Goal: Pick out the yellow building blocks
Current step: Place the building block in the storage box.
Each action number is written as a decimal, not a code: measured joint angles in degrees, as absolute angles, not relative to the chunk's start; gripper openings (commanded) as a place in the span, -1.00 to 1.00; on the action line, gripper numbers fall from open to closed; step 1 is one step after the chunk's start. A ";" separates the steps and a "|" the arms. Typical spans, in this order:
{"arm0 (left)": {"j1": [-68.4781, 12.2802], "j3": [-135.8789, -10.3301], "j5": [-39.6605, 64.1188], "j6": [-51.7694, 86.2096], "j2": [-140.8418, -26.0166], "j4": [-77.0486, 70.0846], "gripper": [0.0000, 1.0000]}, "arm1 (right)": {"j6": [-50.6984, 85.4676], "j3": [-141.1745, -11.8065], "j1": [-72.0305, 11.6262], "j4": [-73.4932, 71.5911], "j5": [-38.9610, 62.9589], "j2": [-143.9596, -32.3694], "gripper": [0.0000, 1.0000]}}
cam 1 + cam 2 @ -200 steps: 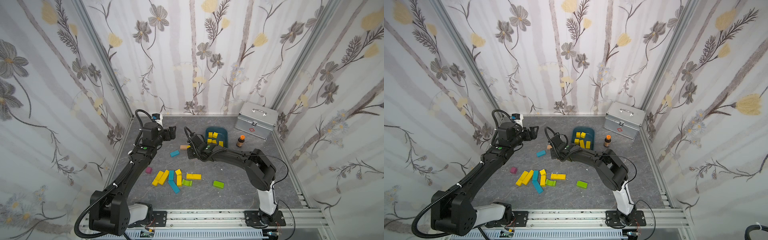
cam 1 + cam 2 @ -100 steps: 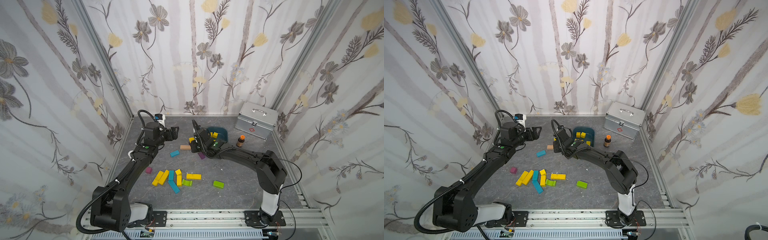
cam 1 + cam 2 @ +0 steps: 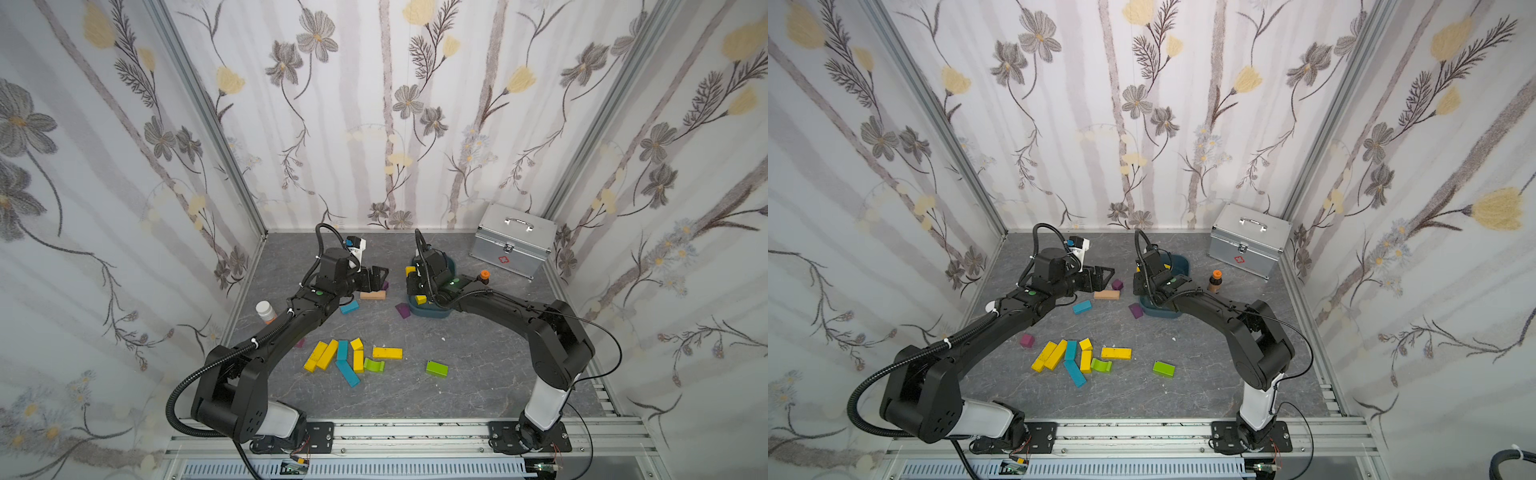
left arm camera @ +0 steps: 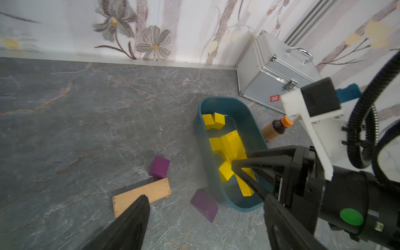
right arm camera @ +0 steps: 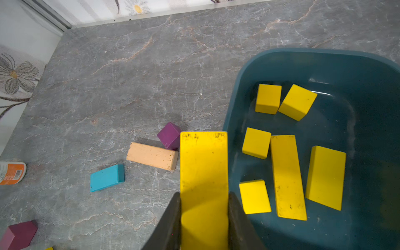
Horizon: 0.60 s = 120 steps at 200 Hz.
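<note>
Six yellow blocks (image 5: 287,177) sit in the bin (image 5: 281,56); right gripper (image 5: 204,194) clamps a bar (image 5: 203,162) nearby, likely for dropping, while left gripper (image 3: 376,277) gapes empty.

Looking like a lab robot cell: floral wallpaper panels (image 3: 365,124) hanging in aluminium framing (image 3: 210,120) on three sides, robot arms (image 3: 511,309) sitting bolted to a rail (image 3: 415,434) along the bottom edge.

The bright yellow wooden building blocks (image 5: 286,177) pop against the dark teal plastic tub (image 5: 303,67). The worktop (image 5: 140,75) is grey with pale marble-style veining, the wallpapered walls (image 3: 374,104) white with grey and yellow flowers. Also: purple wooden cube (image 5: 170,135), pale tan wooden bar (image 5: 151,155), turquoise block (image 5: 107,178), lime-green block (image 3: 436,368).
</note>
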<state>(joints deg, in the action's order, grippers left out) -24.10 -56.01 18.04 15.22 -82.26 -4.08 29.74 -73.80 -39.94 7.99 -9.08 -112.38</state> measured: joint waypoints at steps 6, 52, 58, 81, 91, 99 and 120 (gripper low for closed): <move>-24.77 -56.25 18.37 15.22 -82.76 -4.03 0.68 | 29.71 -73.63 -39.68 7.94 -9.10 -112.29 -0.61; -28.73 -59.31 22.37 15.20 -87.77 -1.96 0.68 | 29.30 -72.25 -37.41 7.66 -9.63 -111.96 -0.60; -29.26 -59.81 23.11 15.20 -88.55 -1.54 0.68 | 29.30 -72.07 -37.17 7.66 -9.74 -111.96 -0.60; -31.05 -61.43 25.28 15.14 -90.76 0.14 0.68 | 29.32 -71.42 -36.71 7.62 -10.07 -111.96 -0.60; -31.73 -62.02 25.98 14.96 -91.48 1.08 0.68 | 29.32 -71.16 -36.53 7.62 -10.20 -111.98 -0.59; -32.21 -62.41 26.41 14.94 -92.01 1.65 0.68 | 29.32 -70.94 -36.34 7.57 -10.20 -112.07 -0.59; -32.91 -63.18 27.11 14.26 -92.73 3.09 0.68 | 29.34 -70.83 -35.40 7.55 -10.17 -112.92 -0.59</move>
